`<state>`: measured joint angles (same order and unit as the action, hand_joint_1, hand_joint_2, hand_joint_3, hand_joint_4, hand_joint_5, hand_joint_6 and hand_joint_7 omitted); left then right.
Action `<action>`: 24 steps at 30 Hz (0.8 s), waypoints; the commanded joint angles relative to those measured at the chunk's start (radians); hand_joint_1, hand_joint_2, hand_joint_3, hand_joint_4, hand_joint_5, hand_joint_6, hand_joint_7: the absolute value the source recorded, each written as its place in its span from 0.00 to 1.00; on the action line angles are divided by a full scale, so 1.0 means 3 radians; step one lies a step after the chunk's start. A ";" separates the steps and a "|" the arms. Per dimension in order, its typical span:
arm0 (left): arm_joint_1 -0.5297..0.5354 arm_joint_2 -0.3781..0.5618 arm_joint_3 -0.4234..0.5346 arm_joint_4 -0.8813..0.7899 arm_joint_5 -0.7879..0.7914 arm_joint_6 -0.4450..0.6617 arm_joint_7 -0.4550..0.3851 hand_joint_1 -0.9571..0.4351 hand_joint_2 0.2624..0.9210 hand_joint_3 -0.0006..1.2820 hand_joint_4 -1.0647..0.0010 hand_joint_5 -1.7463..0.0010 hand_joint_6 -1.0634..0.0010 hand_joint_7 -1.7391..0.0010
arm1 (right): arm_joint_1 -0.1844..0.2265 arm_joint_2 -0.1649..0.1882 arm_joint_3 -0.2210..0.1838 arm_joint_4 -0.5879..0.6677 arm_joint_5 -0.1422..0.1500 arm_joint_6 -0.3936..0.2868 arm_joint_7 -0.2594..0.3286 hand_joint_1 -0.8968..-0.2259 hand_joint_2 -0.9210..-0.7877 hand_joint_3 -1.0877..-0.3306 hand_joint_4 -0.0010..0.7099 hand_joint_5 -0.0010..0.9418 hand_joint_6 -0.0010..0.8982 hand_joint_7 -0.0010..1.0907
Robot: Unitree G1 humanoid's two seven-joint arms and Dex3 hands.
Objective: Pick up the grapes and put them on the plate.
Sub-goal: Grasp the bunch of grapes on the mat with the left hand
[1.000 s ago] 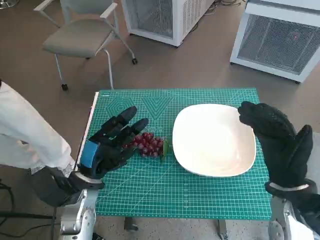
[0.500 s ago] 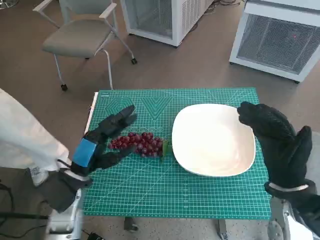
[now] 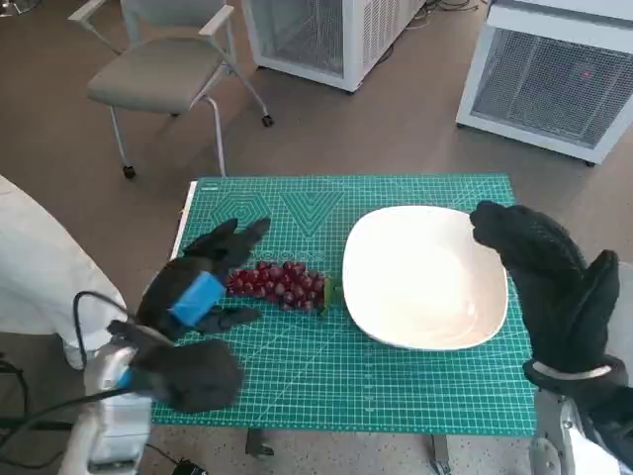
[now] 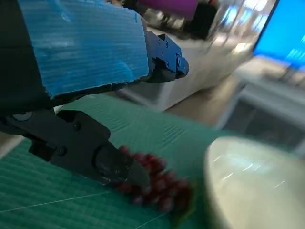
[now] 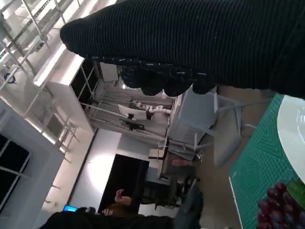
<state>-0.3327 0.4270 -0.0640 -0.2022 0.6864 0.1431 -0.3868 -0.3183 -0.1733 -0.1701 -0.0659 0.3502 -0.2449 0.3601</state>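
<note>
Head view only: left hand (image 3: 203, 287) fingers spread, empty, beside grapes (image 3: 280, 284); right hand (image 3: 539, 282) apart, empty, over plate (image 3: 420, 277) edge. Right wrist only: distant person (image 5: 112, 210). No legible writing.

Left hand (image 3: 203, 280) drawn back toward near-left table corner, off grapes (image 3: 279, 283); wrist now turned, blue-taped back tilted up. Fingers (image 3: 240, 236) spread, holding nothing. Grapes now fully exposed on mat, left of plate.

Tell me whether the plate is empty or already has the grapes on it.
Empty. The white plate shows only its bare surface; the grapes lie on the green mat beside its rim, with the left hand at them.
</note>
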 commanded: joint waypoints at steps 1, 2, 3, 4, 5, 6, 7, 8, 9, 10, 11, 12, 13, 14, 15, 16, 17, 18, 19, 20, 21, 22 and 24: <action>-0.0088 0.0000 -0.0169 -0.0067 0.0121 0.0167 -0.0054 0.57 0.70 0.00 0.91 0.99 0.84 1.00 | 0.0091 0.0010 0.0007 0.0007 -0.0013 0.0041 -0.0023 0.66 0.00 0.68 0.57 0.62 0.18 0.86; -0.0100 0.0000 -0.0194 -0.0065 0.0128 0.0198 -0.0069 0.57 0.70 0.00 0.90 0.99 0.84 1.00 | 0.0091 0.0008 0.0006 0.0006 -0.0012 0.0041 -0.0023 0.66 0.00 0.68 0.57 0.62 0.18 0.86; -0.0113 0.0000 -0.0218 -0.0065 0.0136 0.0232 -0.0086 0.57 0.70 0.00 0.90 0.99 0.83 1.00 | 0.0091 0.0006 0.0004 0.0005 -0.0010 0.0041 -0.0022 0.66 0.00 0.68 0.57 0.62 0.18 0.86; -0.0125 0.0000 -0.0242 -0.0064 0.0145 0.0266 -0.0100 0.57 0.70 0.00 0.90 0.99 0.83 1.00 | 0.0090 0.0004 0.0003 0.0004 -0.0008 0.0041 -0.0021 0.66 0.00 0.68 0.57 0.62 0.18 0.87; -0.0137 0.0002 -0.0265 -0.0063 0.0156 0.0300 -0.0113 0.57 0.70 0.00 0.90 0.99 0.83 1.00 | 0.0090 0.0002 0.0000 0.0003 -0.0007 0.0042 -0.0021 0.66 0.00 0.68 0.57 0.63 0.18 0.87; -0.0150 0.0004 -0.0288 -0.0061 0.0167 0.0331 -0.0125 0.57 0.70 0.00 0.89 0.99 0.82 0.99 | 0.0089 -0.0001 -0.0002 0.0003 -0.0006 0.0043 -0.0021 0.66 0.00 0.68 0.57 0.63 0.18 0.87; -0.0162 0.0005 -0.0309 -0.0058 0.0177 0.0362 -0.0136 0.57 0.70 0.00 0.89 0.99 0.82 0.99 | 0.0089 -0.0003 -0.0004 0.0002 -0.0005 0.0044 -0.0021 0.66 0.00 0.68 0.57 0.63 0.18 0.87; -0.0174 0.0006 -0.0328 -0.0053 0.0185 0.0388 -0.0146 0.57 0.70 0.00 0.89 0.99 0.82 0.99 | 0.0089 -0.0005 -0.0006 0.0002 -0.0004 0.0045 -0.0021 0.66 0.00 0.68 0.57 0.63 0.18 0.87; -0.0186 0.0007 -0.0345 -0.0048 0.0191 0.0412 -0.0156 0.57 0.70 0.00 0.89 0.99 0.82 0.99 | 0.0089 -0.0006 -0.0009 0.0001 -0.0003 0.0045 -0.0020 0.66 0.00 0.68 0.57 0.63 0.18 0.87; -0.0196 0.0007 -0.0360 -0.0043 0.0193 0.0432 -0.0164 0.57 0.70 0.00 0.89 1.00 0.81 0.99 | 0.0090 -0.0008 -0.0011 0.0000 -0.0001 0.0047 -0.0019 0.65 0.00 0.68 0.57 0.63 0.18 0.87; -0.0206 0.0006 -0.0372 -0.0036 0.0191 0.0450 -0.0171 0.57 0.70 0.00 0.89 1.00 0.81 0.99 | 0.0092 -0.0010 -0.0013 -0.0001 0.0001 0.0048 -0.0018 0.65 0.00 0.68 0.57 0.63 0.18 0.87; -0.0215 0.0005 -0.0381 -0.0031 0.0188 0.0464 -0.0177 0.57 0.70 0.00 0.89 1.00 0.81 0.99 | 0.0093 -0.0011 -0.0014 -0.0003 0.0003 0.0050 -0.0017 0.65 0.00 0.68 0.56 0.63 0.18 0.87; -0.0222 0.0005 -0.0389 -0.0027 0.0183 0.0477 -0.0181 0.57 0.70 0.00 0.89 1.00 0.80 0.99 | 0.0094 -0.0012 -0.0015 -0.0004 0.0005 0.0052 -0.0015 0.65 0.00 0.68 0.56 0.63 0.18 0.87; -0.0226 0.0007 -0.0396 -0.0026 0.0180 0.0487 -0.0182 0.58 0.70 0.00 0.89 1.00 0.80 0.99 | 0.0094 -0.0013 -0.0015 -0.0006 0.0006 0.0053 -0.0015 0.65 0.00 0.68 0.56 0.63 0.18 0.87; -0.0229 0.0009 -0.0402 -0.0026 0.0177 0.0496 -0.0182 0.58 0.70 0.00 0.88 1.00 0.80 0.99 | 0.0094 -0.0013 -0.0016 -0.0006 0.0007 0.0054 -0.0014 0.65 0.00 0.68 0.56 0.63 0.18 0.87; -0.0231 0.0013 -0.0407 -0.0027 0.0174 0.0503 -0.0181 0.58 0.70 0.00 0.88 1.00 0.80 0.99 | 0.0094 -0.0013 -0.0016 -0.0007 0.0007 0.0054 -0.0014 0.65 0.00 0.68 0.56 0.63 0.18 0.87; -0.0232 0.0016 -0.0411 -0.0029 0.0171 0.0510 -0.0180 0.58 0.70 0.00 0.88 1.00 0.80 0.99 | 0.0094 -0.0013 -0.0016 -0.0007 0.0007 0.0054 -0.0014 0.65 0.00 0.68 0.56 0.63 0.18 0.87; -0.0233 0.0019 -0.0415 -0.0030 0.0169 0.0515 -0.0178 0.58 0.70 0.00 0.88 1.00 0.80 0.99 | 0.0095 -0.0013 -0.0016 -0.0007 0.0007 0.0054 -0.0014 0.65 0.00 0.68 0.56 0.63 0.18 0.87; -0.0234 0.0021 -0.0418 -0.0030 0.0167 0.0519 -0.0177 0.58 0.70 0.00 0.88 1.00 0.80 0.99 | 0.0095 -0.0013 -0.0016 -0.0007 0.0007 0.0055 -0.0014 0.65 0.00 0.68 0.56 0.63 0.18 0.87; -0.0251 0.0016 -0.0430 -0.0012 0.0169 0.0526 -0.0176 0.58 0.70 0.00 0.88 1.00 0.80 0.99 | 0.0095 -0.0013 -0.0017 -0.0006 0.0006 0.0056 -0.0016 0.65 0.00 0.68 0.56 0.63 0.18 0.87; -0.0278 0.0004 -0.0449 0.0022 0.0175 0.0537 -0.0174 0.58 0.70 0.00 0.88 1.00 0.79 0.99 | 0.0096 -0.0012 -0.0019 -0.0005 0.0005 0.0059 -0.0020 0.65 0.00 0.68 0.56 0.63 0.18 0.87; -0.0319 -0.0014 -0.0477 0.0076 0.0184 0.0547 -0.0170 0.59 0.71 0.00 0.87 1.00 0.79 0.99 | 0.0097 -0.0011 -0.0021 -0.0002 0.0001 0.0061 -0.0026 0.65 0.00 0.68 0.56 0.63 0.18 0.87; -0.0414 -0.0050 -0.0542 0.0213 0.0210 0.0559 -0.0149 0.60 0.71 0.00 0.86 0.99 0.78 0.99 | 0.0099 -0.0007 -0.0023 0.0005 -0.0009 0.0062 -0.0038 0.66 0.00 0.68 0.56 0.63 0.18 0.87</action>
<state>-0.4091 0.4230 -0.2015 -0.1804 0.7393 0.2995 -0.4345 -0.3109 -0.1760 -0.1766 -0.0698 0.3502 -0.2429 0.3582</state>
